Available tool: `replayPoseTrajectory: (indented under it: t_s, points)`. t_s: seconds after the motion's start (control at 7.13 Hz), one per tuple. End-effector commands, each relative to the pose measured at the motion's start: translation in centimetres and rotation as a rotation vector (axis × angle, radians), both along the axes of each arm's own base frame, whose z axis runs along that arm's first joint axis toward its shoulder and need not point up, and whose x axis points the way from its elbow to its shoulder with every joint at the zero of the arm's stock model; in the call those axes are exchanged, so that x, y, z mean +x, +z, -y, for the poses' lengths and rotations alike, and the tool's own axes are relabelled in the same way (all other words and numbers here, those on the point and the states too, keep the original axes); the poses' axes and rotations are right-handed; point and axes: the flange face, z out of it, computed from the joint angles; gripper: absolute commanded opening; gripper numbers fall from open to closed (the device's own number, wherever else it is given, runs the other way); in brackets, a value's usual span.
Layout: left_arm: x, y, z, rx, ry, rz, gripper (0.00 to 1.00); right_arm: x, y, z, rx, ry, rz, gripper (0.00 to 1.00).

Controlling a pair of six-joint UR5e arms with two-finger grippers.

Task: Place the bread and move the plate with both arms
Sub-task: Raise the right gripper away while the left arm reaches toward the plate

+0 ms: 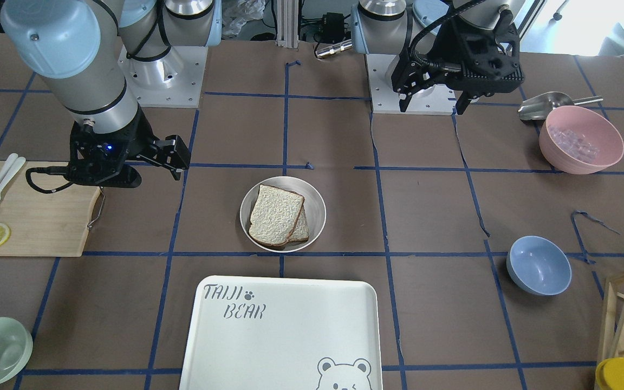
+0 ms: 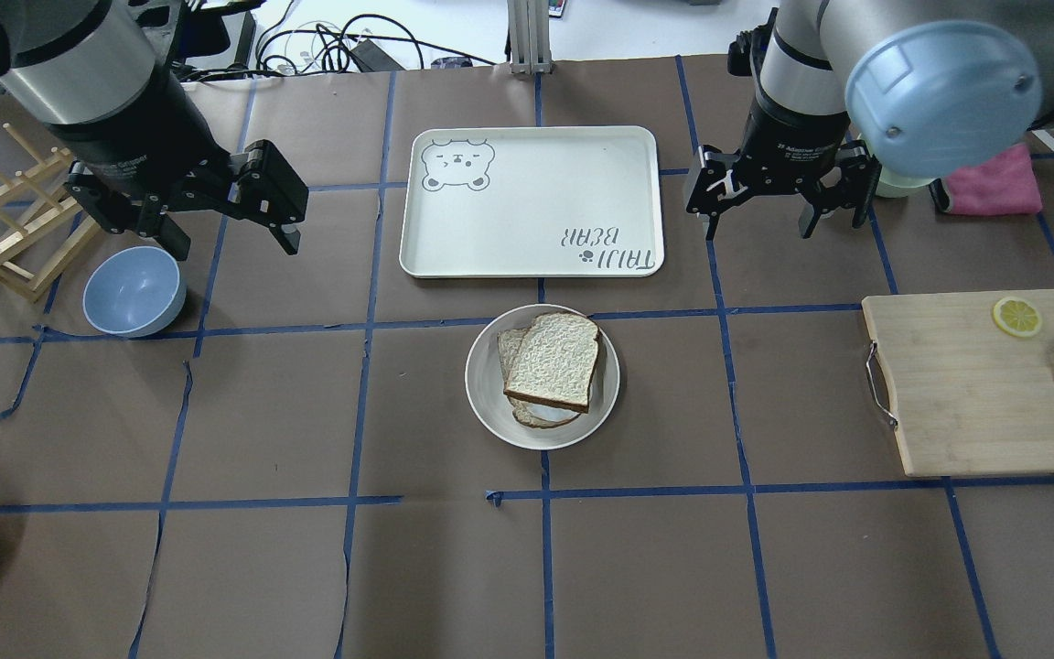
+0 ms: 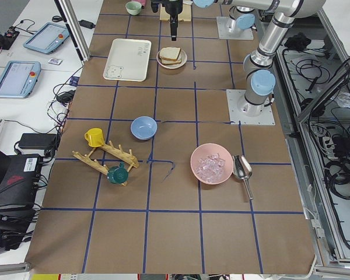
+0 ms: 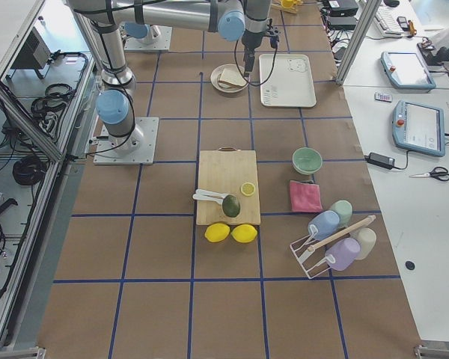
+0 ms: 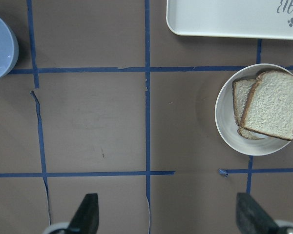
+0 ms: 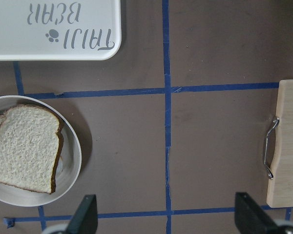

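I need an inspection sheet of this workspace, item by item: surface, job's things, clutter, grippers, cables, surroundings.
Surface: brown paper-covered table with a blue tape grid; tape torn in places.
Job's things: pale bread slice lies atop a second slice inside the round off-white plate.
Clutter: white bear-print tray, blue bowl, wooden cutting board with lemon slice, pink bowl of ice, metal scoop.
Grippers: left gripper and right gripper both open, empty, apart from the plate.
Cables: black cables beyond the table's far edge.
Surroundings: tablet-like screens on a side bench; no person seen.
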Motion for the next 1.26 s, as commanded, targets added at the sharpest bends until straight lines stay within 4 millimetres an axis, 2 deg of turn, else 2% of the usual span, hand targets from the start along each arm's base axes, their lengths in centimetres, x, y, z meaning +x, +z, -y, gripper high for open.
replayPoseTrajectory:
  t_s: [0.0, 0.14, 0.28, 0.42, 0.56, 0.7, 1.12]
  points:
    - [-0.4, -2.2, 1.4, 0.04, 0.015, -0.01, 1.0, -0.4, 1.0, -0.3, -0.024, 0.013, -0.012, 1.0]
    - [-0.9, -4.5, 2.1, 0.059, 0.056, -0.008, 1.0, -0.4, 2.2, -1.1, -0.046, 0.025, -0.011, 1.0]
    - [-1.8, -7.0, 2.6, 0.025, 0.066, -0.008, 1.0, -0.5, 2.4, -1.2, -0.051, 0.023, -0.011, 1.0]
    - [-3.3, -10.2, 2.6, 0.021, 0.066, -0.005, 1.0, -0.6, 2.6, -1.2, -0.058, 0.035, -0.01, 1.0]
    - [-4.8, -13.9, 2.8, -0.006, 0.058, -0.007, 1.0, -2.0, 2.9, -0.6, -0.074, 0.042, 0.003, 1.0]
    - [-5.9, -18.1, 3.0, -0.021, 0.094, -0.01, 1.0, -2.5, 3.2, -0.6, -0.085, 0.036, 0.008, 1.0]
    - [-9.7, -27.6, 3.6, 0.006, 0.057, -0.014, 0.98, -2.4, 3.9, -1.4, -0.088, 0.038, 0.009, 1.0]
